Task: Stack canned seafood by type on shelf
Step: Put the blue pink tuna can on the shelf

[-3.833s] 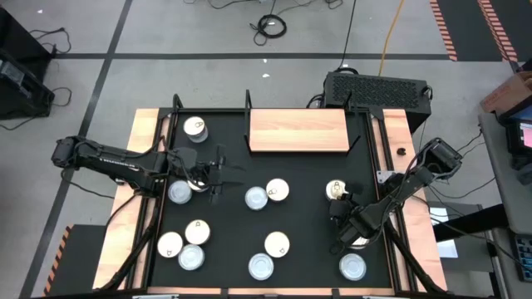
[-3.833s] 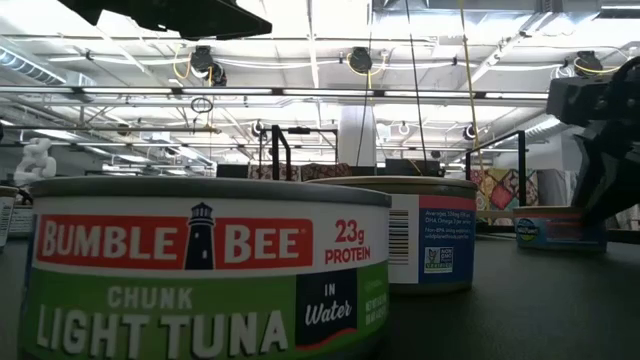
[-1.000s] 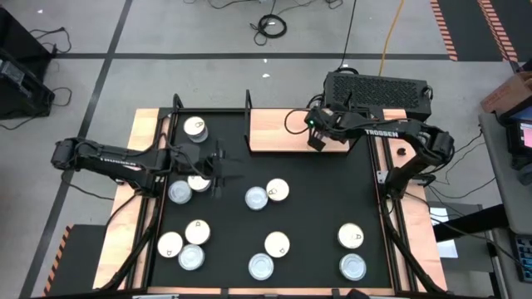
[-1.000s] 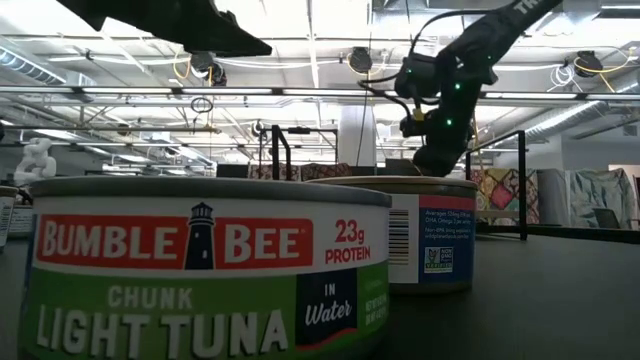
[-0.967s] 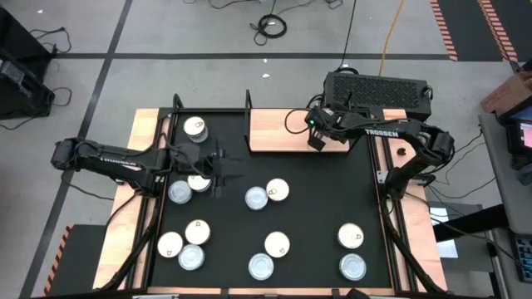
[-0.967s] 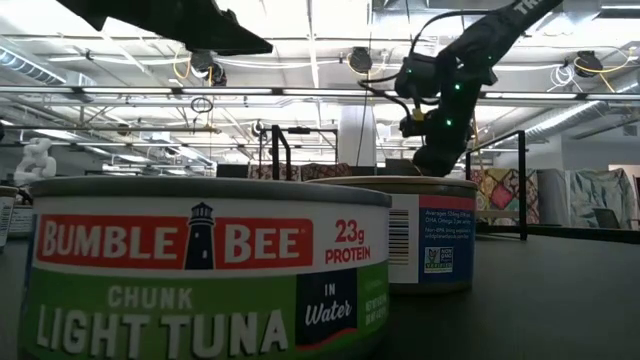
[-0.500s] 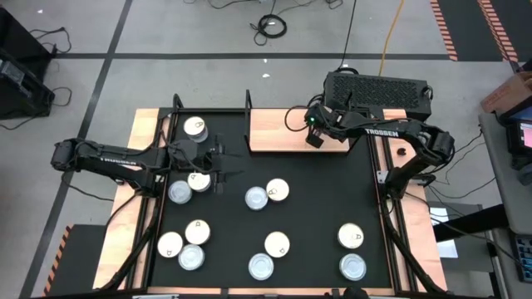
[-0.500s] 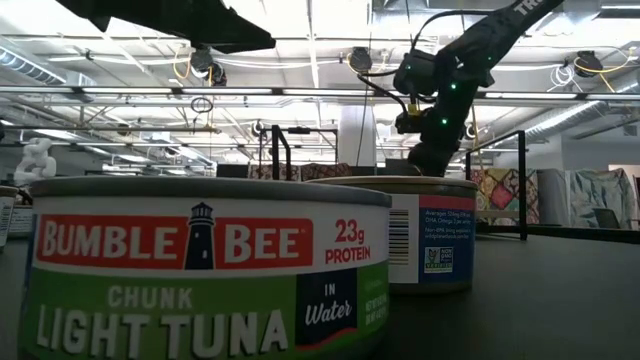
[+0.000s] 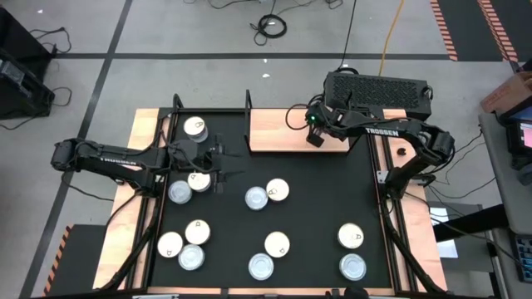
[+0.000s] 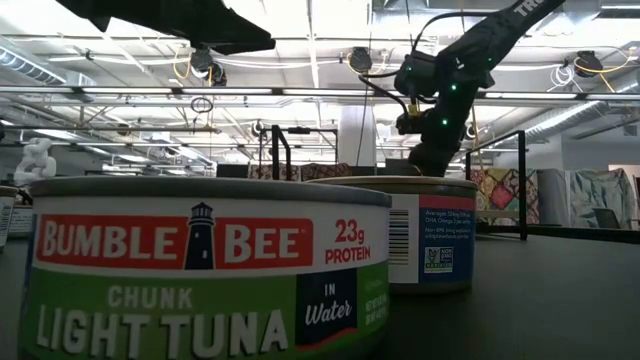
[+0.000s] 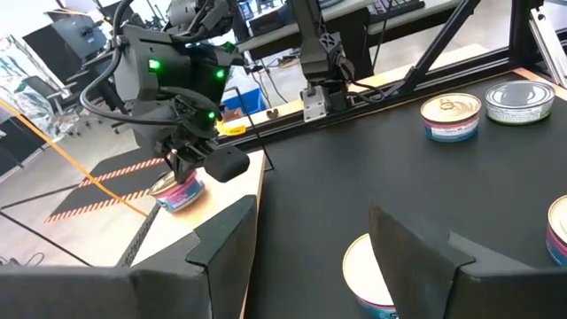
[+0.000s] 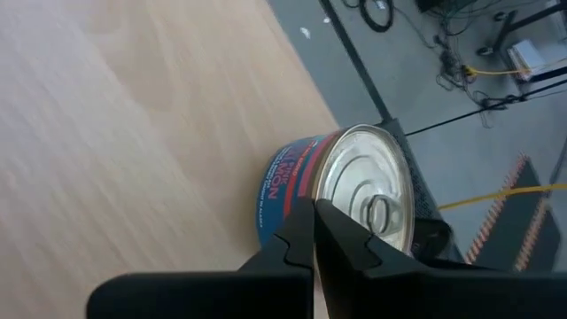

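The shelf (image 9: pixel 283 133) is a light-wood board at the back of the black mat. One blue-and-red-labelled tin (image 12: pixel 341 190) with a silver pull-tab top stands on it near the right end. My right gripper (image 12: pixel 316 213) is shut, its tips against that tin's upper edge; from above the gripper (image 9: pixel 313 137) covers the tin. The left wrist view shows the same tin (image 11: pixel 180 191) under the right gripper (image 11: pixel 189 167). My left gripper (image 9: pixel 219 170) is open and holds nothing. It hovers beside a cream-topped tin (image 9: pixel 198 180) on the mat's left.
Several more tins lie on the mat: one at the back left (image 9: pixel 195 127), a pair in the middle (image 9: pixel 266 193), a group at the front left (image 9: pixel 187 245) and others along the front (image 9: pixel 350 236). Black posts (image 9: pixel 248 100) stand at the shelf's edges. A Bumble Bee tin (image 10: pixel 200 270) fills the low view.
The right arm carried a tin from the mat's right side to the shelf; in the last second it edged slightly left. The left gripper drifted a little toward the back.
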You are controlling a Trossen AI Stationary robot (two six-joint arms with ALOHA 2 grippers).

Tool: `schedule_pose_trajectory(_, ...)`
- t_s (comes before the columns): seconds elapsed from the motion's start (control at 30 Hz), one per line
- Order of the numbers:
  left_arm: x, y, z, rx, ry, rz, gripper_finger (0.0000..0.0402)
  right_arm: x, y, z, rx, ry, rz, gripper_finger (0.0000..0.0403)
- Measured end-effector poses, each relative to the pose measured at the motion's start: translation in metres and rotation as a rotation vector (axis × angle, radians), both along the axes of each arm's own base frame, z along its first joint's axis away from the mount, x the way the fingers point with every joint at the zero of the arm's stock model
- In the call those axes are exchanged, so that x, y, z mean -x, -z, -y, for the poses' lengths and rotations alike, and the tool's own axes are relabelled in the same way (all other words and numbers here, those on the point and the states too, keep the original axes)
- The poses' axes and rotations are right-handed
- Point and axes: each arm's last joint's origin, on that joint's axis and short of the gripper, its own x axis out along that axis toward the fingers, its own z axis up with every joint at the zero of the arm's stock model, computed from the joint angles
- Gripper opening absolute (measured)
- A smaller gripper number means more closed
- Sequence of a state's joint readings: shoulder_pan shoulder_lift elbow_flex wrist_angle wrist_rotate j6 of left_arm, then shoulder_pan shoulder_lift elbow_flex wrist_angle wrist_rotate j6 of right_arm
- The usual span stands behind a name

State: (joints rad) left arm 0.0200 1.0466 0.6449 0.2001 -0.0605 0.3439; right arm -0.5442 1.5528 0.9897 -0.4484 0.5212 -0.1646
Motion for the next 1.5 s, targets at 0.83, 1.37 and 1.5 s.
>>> schedule_pose_trajectory(0.83, 0.001, 0.003, 0.0, 0.072, -0.011, -0.026, 0.0216, -0.031, -0.039, -0.027, -0.016, -0.108, 0.092, 0.0113)
schedule_pose_trajectory(1.37, 0.004, 0.008, 0.041, 0.172, 0.136, -0.088, 0.0216, -0.056, -0.066, -0.199, -0.402, -0.434, 0.154, 0.0111)
schedule_pose_trajectory(1.5, 0.008, 0.009, 0.058, 0.183, 0.208, -0.099, 0.0216, -0.047, -0.065, -0.246, -0.53, -0.431, 0.192, 0.0111)
